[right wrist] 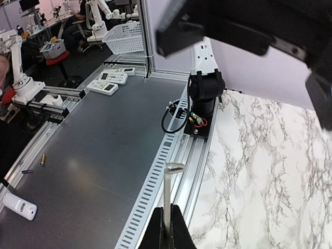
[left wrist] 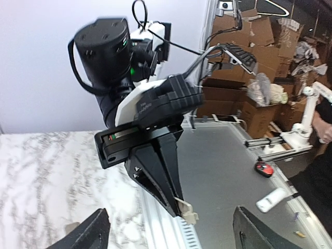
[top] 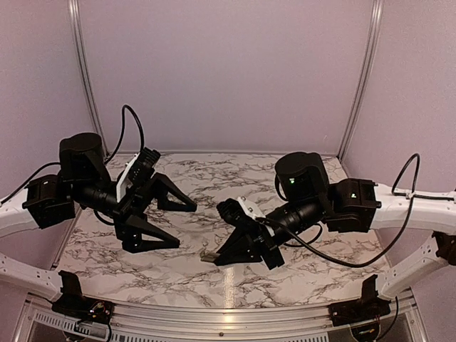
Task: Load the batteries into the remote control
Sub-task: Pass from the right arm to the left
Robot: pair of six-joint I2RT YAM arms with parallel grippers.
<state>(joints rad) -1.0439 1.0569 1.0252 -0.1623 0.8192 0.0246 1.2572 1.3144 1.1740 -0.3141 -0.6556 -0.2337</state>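
My right pincer [top: 214,258] is pinched tight on a thin, pale tan-grey plastic strip [top: 207,255]. I hold it on edge, so its long axis runs straight out past my fingertips toward the near-left of the white marbled tabletop [top: 235,174]. From its thinness and the small lip at its free end I take it for the battery cover rather than the remote control itself, but I cannot be sure.

My left pincer [top: 185,226] stands wide and empty, facing the strip from just to its left, near but apart. It is the nearer arm for anything that must meet that strip.

No remote shows on the marble from above; it may be hidden under my arms. Beyond the slotted aluminium rail [right wrist: 155,171], on the grey bench [right wrist: 104,140], lie a white oblong [right wrist: 18,205] and a few white remotes with pale screens [right wrist: 107,86], all well apart from both pincers. Which of them, if any, is mine to load I cannot tell.

The black bolted arm base [right wrist: 203,98] rises at the table's edge ahead of the strip — in the way of any sweep along that edge.
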